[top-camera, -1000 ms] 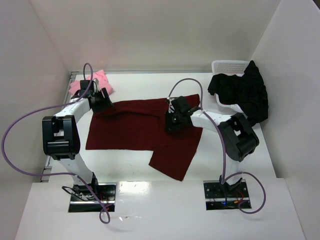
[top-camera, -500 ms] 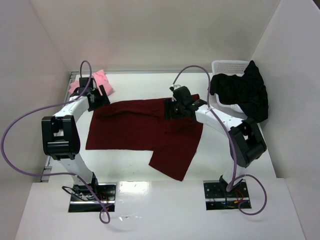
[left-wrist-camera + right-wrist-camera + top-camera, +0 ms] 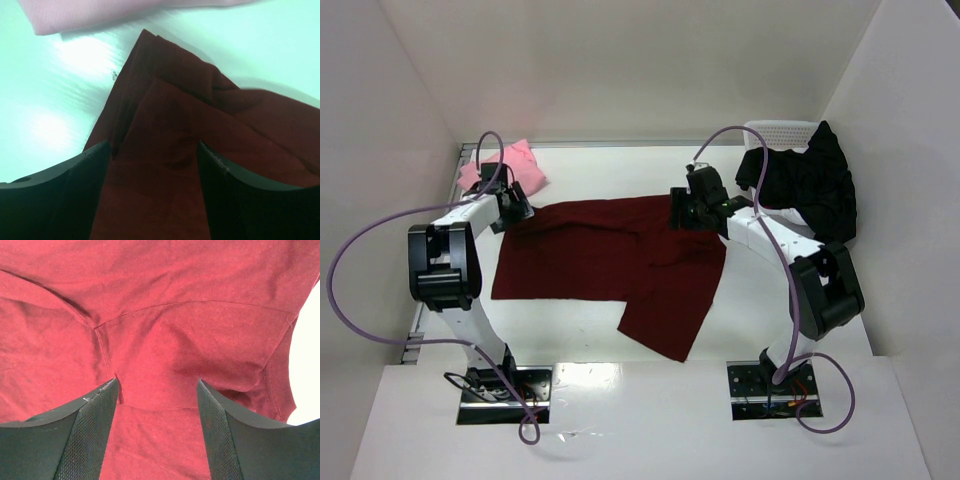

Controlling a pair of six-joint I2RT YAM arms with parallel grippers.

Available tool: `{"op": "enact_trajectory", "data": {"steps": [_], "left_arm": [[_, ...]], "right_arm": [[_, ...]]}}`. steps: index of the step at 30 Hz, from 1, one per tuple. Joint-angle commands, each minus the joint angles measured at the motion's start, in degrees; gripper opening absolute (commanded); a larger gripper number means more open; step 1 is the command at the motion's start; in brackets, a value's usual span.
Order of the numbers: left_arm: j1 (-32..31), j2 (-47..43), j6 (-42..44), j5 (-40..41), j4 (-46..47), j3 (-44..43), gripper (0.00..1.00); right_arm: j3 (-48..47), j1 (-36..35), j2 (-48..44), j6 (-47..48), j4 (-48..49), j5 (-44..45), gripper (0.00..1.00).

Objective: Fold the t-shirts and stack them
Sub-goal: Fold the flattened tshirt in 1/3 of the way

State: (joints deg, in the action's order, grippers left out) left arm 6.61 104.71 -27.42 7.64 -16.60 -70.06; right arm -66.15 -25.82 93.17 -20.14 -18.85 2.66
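We've got a glossy white table [image 3: 620,170]. The dark maroon t-shirt [image 3: 590,255] lies spread flat across its middle, with one flap angled toward the near edge. The light pink t-shirt [image 3: 523,160] sits bunched in the far left corner, just beside the maroon one's corner. A white mesh basket [image 3: 776,130] stands far right, and the black t-shirt [image 3: 810,185] is draped over it.

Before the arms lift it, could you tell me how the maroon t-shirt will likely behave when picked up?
The maroon t-shirt would probably hang limp: it lies flat with soft creases and a layered fold at its corner. It is likely light and grippy, since its matte knit puckers around the seams.
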Motion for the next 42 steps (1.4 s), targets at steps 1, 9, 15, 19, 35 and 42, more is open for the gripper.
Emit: {"op": "enact_trajectory", "data": {"steps": [1, 9, 15, 19, 35, 42], "left_arm": [[0.77, 3.22, -0.88, 2.73, 0.87, -4.47, 0.73], [1.3, 4.54, -0.88, 0.8, 0.79, -5.52, 0.39], [1.83, 2.52, -0.27, 0.19, 0.78, -4.39, 0.06], [1.83, 1.99, -0.27, -0.87, 0.78, -3.85, 0.0], [2.88, -10.31, -1.85, 1.59, -7.31, 6.07, 0.18], [4.54, -9.17, -5.18, 2.2, -7.83, 6.61, 0.47]], "right_arm": [[0.41, -0.1, -1.85, -1.3, 1.1, -0.11, 0.7], [-0.65, -0.1, 0.43, -1.3, 1.1, -0.11, 0.7], [-1.17, -0.1, 1.49, -1.3, 1.1, -1.16, 0.7], [-1.17, -0.1, 1.49, -0.78, 1.1, -1.16, 0.7], [1.11, -0.1, -0.7, -0.78, 1.63, -2.22, 0.7], [1.64, -0.1, -1.84, -0.78, 1.63, -2.22, 0.7]]}}
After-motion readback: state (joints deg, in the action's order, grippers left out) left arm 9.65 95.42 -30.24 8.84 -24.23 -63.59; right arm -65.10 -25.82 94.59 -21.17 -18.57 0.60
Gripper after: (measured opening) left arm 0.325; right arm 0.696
